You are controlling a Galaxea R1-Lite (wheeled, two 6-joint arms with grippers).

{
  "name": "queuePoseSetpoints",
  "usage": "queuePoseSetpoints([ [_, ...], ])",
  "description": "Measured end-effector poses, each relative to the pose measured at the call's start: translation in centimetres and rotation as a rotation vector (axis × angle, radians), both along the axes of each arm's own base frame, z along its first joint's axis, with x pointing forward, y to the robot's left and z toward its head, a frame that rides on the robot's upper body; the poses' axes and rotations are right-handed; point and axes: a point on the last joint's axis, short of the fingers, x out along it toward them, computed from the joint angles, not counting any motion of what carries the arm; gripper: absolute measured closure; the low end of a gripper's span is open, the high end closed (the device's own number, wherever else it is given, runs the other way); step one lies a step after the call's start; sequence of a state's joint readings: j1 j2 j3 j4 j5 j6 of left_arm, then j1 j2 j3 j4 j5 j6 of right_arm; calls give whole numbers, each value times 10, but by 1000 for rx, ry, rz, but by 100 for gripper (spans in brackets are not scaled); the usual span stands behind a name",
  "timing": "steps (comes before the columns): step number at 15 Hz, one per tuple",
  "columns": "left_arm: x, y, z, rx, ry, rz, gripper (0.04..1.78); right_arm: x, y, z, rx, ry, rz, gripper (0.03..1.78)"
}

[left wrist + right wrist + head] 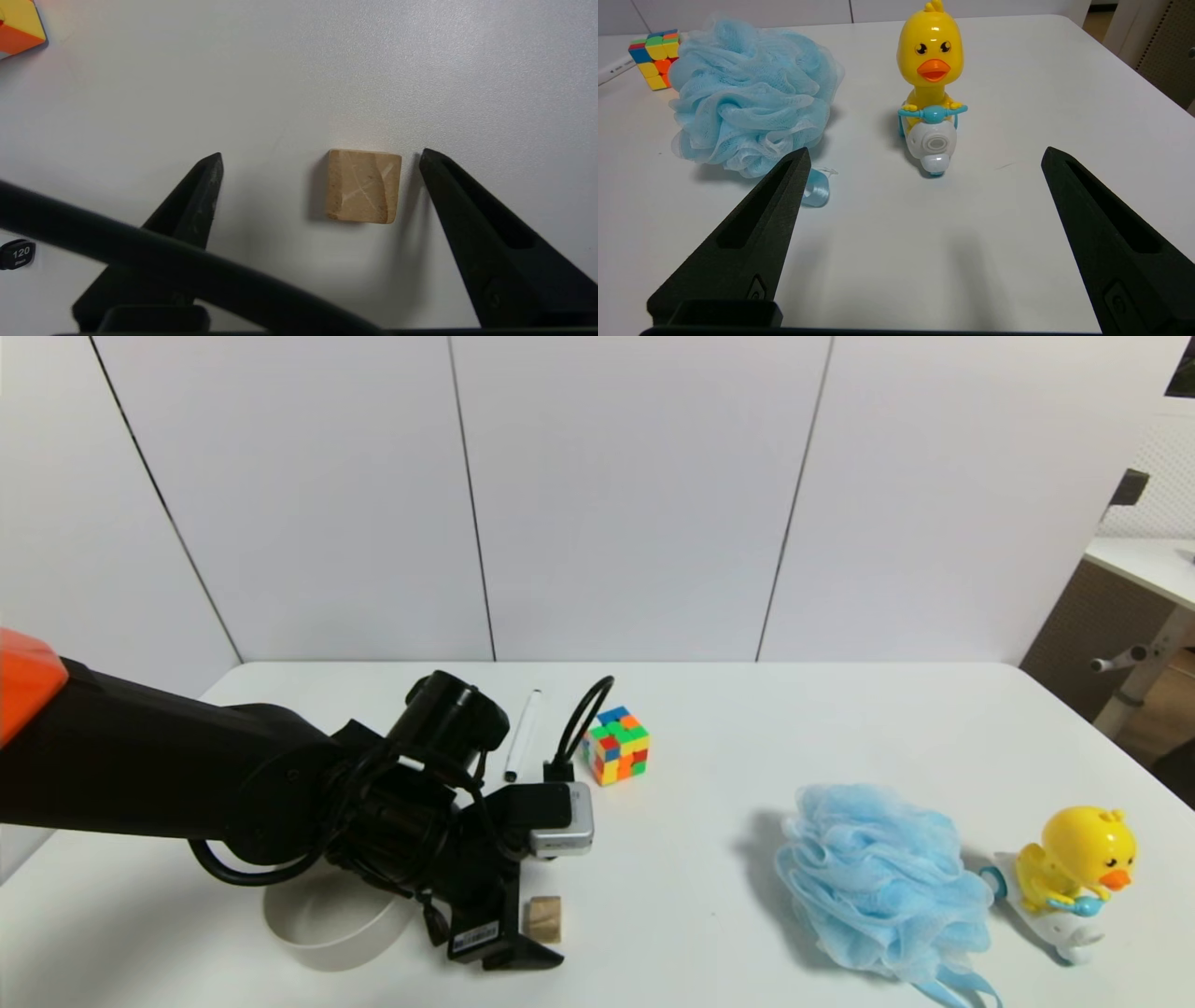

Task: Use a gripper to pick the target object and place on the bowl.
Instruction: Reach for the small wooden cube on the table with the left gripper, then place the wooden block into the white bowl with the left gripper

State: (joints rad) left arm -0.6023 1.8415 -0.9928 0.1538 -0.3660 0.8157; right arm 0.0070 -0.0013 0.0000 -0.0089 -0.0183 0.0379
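The small tan wooden cube (545,919) lies on the white table near the front edge. My left gripper (527,938) is down at the table around it. In the left wrist view the cube (363,185) sits between the open fingers of the left gripper (321,157), close to one fingertip (432,163) and not touching either. The off-white bowl (308,947) stands just left of the gripper, partly hidden under the left arm. My right gripper (925,153) is open and empty above the table's right side and is out of the head view.
A multicoloured puzzle cube (617,745) and a white marker (523,733) lie behind the left gripper. A blue bath pouf (878,882) and a yellow duck toy (1069,882) stand at the right, in front of the right gripper.
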Motion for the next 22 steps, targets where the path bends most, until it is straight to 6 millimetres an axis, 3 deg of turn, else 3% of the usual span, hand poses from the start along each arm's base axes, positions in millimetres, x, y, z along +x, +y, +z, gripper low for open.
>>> queuePoseSetpoints([
  [3, 1, 0, -1, 3, 2, 3, 74, 0, 0, 0, -1, 0, 0, 10],
  [7, 1, 0, 0, 2, 0, 7, 106, 0, 0, 0, -1, 0, 0, 10],
  [9, 1, 1, 1, -1, -2, 10, 140, 0, 0, 0, 0, 0, 0, 10],
  [12, 3, 5, 13, -20, -34, 28, 140, 0, 0, 0, 0, 0, 0, 10],
  [15, 8, 19, 45, -84, -127, 77, 140, 0, 0, 0, 0, 0, 0, 10],
  [20, 0, 68, 111, -208, -267, 379, 140, 0, 0, 0, 0, 0, 0, 10],
  [22, -14, 90, 114, -230, -240, 527, 140, 0, 0, 0, 0, 0, 0, 10],
])
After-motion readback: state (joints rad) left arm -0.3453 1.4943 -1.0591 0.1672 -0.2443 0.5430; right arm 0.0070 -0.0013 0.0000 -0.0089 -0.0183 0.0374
